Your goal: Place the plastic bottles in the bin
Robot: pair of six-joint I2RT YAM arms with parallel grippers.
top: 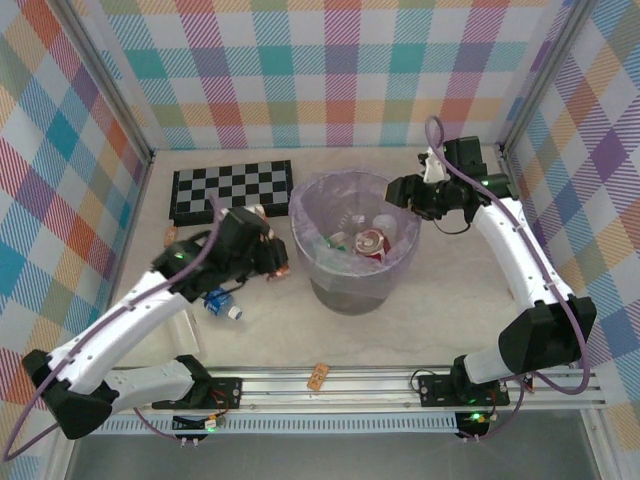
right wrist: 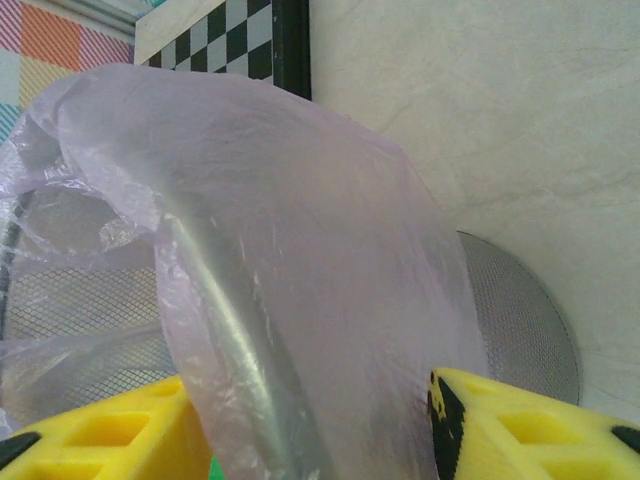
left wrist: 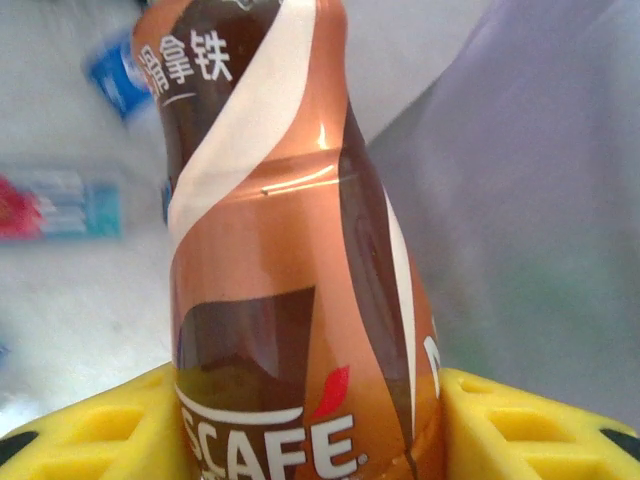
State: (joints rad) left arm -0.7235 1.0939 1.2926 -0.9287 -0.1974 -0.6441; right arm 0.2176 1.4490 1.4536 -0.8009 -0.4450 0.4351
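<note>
**Supervisor:** What is the left gripper point(left wrist: 305, 392) doing?

**Inspector:** It is gripping the brown bottle point(left wrist: 290, 230) low on its body. The yellow fingers point(left wrist: 110, 425) are pressing on both sides of the label. The jaws are standing narrow, with the bottle filling the gap.

**Supervisor:** How is the bottle lying?

**Inspector:** Its long axis is running straight out from the wrist, with the neck end pointing away from the fingers. It is clear of the table point(top: 450, 300).

**Supervisor:** And where is the bin point(top: 345, 290)?

**Inspector:** It is sitting just beside the left gripper, on that gripper's right, and its lilac bag is showing to the right of the bottle in the wrist view. In my judgement the coming move is turning on that offset: up over the near rim, then to the right. The left arm is already carrying the load.

**Supervisor:** And the right gripper point(top: 398, 190)?

**Inspector:** It is straddling the far-right rim, with bag point(right wrist: 300, 200) film bunching between its fingers. I cannot tell whether it is clamping.

**Supervisor:** Anything outstanding?

**Inspector:** Several bottles point(top: 372, 242) are lying inside the bin. Two clear bottles are lying on the table near the left arm.
</note>
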